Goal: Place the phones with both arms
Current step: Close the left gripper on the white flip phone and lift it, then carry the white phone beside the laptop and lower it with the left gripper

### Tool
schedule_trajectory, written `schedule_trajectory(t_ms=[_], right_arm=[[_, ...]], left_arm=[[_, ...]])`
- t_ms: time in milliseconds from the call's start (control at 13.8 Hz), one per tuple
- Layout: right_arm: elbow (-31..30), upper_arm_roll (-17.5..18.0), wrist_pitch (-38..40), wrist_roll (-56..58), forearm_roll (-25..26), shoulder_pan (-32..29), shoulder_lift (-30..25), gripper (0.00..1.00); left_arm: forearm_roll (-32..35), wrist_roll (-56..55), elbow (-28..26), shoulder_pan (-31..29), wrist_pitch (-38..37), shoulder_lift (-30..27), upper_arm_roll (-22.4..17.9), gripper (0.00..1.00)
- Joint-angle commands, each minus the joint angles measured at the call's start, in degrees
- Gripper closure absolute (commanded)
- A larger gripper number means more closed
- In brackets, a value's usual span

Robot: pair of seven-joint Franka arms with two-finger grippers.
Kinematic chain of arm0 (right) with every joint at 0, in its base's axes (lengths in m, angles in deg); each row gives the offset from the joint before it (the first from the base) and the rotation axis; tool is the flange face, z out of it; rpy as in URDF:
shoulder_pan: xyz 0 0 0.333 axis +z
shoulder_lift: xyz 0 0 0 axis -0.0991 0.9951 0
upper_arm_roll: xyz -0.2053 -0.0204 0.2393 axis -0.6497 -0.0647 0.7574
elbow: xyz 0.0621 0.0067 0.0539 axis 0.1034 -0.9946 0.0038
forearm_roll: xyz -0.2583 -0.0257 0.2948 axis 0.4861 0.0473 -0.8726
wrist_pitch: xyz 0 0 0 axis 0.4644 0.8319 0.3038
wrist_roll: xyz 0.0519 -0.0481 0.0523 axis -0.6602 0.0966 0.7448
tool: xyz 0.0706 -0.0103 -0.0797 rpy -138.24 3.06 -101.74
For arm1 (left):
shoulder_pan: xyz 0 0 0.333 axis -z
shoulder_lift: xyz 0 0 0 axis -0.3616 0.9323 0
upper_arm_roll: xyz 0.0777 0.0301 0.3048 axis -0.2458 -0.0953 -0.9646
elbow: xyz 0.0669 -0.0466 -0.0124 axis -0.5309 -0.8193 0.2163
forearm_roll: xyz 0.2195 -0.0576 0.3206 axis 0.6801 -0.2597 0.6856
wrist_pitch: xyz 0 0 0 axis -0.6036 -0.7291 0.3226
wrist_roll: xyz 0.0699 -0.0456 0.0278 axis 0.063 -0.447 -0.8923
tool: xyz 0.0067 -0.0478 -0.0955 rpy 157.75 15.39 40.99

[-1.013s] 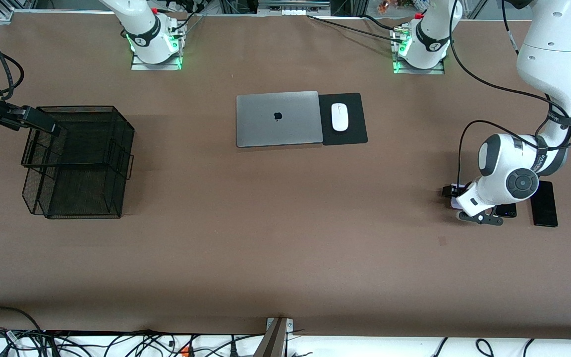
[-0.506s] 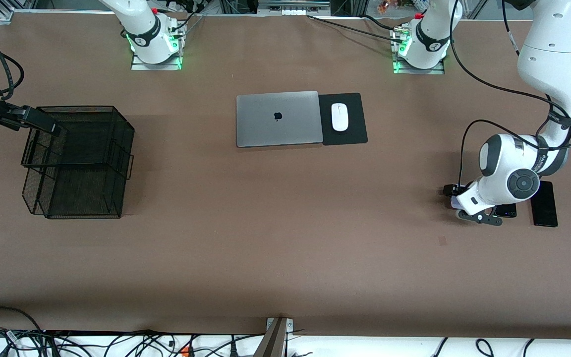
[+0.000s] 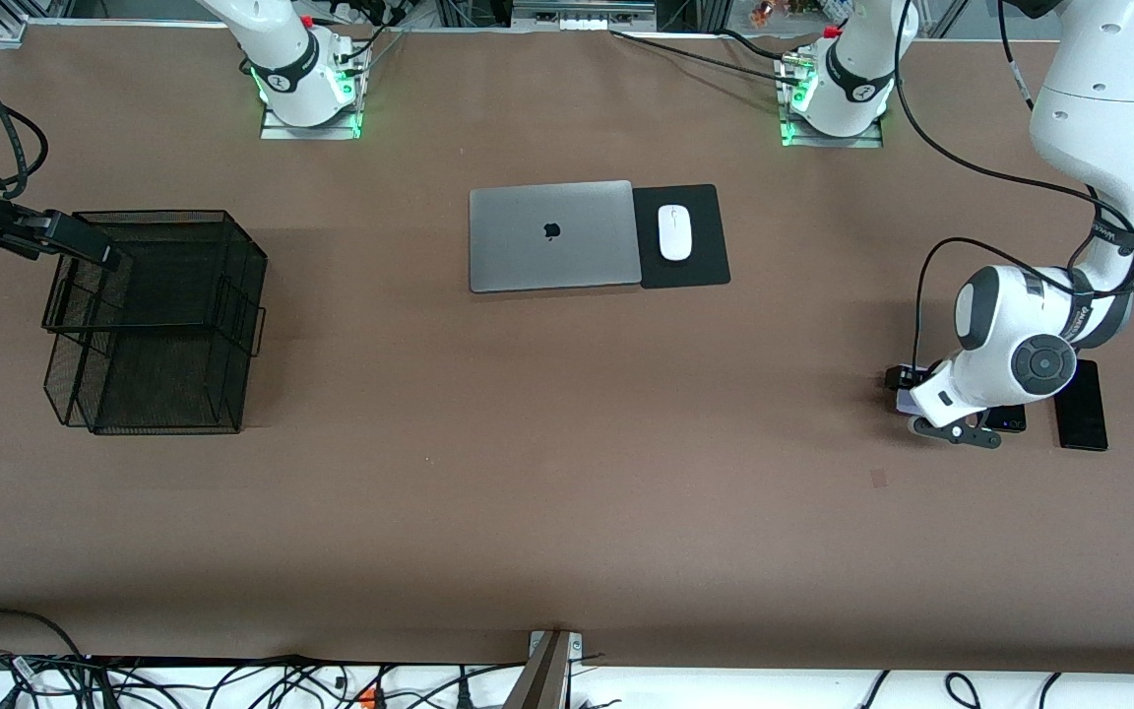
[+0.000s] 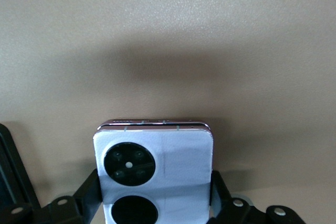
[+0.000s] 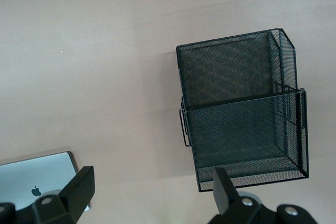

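Observation:
My left gripper [image 3: 907, 389] is low over the table at the left arm's end, shut on the small lilac phone [image 3: 900, 401]. In the left wrist view the lilac phone [image 4: 157, 150], with its two black circles, sits between my fingers [image 4: 88, 192], which press on both its sides. The small black phone [image 3: 1007, 419] lies beside it, partly hidden under the left arm. The long black slab [image 3: 1081, 406] lies beside that, closer to the table end. My right gripper [image 3: 94, 251] hovers over the black mesh basket [image 3: 154, 325], open and empty; its own view shows it [image 5: 152, 182] spread wide.
The mesh basket [image 5: 247, 124] has two tiers and stands at the right arm's end. A silver laptop [image 3: 554, 234] lies mid-table, with a white mouse [image 3: 674, 232] on a black pad [image 3: 705, 261] beside it. Cables run along the table's near edge.
The left arm's wrist has shifted slightly with the lilac phone in its fingers. The right arm has not moved.

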Motion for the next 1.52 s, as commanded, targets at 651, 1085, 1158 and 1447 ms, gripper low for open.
schedule_trajectory(t_ms=[651,1085,1158,1447], right_arm=[[-0.14,-0.24,-0.22,-0.09,-1.05,0.25,-0.35,0.00],[-0.14,-0.24,-0.30,-0.09,-1.05,0.25,-0.35,0.00],[-0.14,-0.24,-0.30,-0.09,-1.05,0.25,-0.35,0.00],[-0.14,-0.24,-0.30,-0.09,-1.05,0.25,-0.35,0.00]], left_arm=[[-2.03,-7.56,18.99,6.46,-25.72,-0.91,1.38,0.49],[-3.43,-22.04,19.18,14.88,-25.02,1.37,1.38,0.49],[-5.18,-24.15,19.27,16.63,-25.02,1.55,1.38,0.49],[-10.72,-33.99,20.75,25.16,-25.02,2.08,1.38,0.50]])
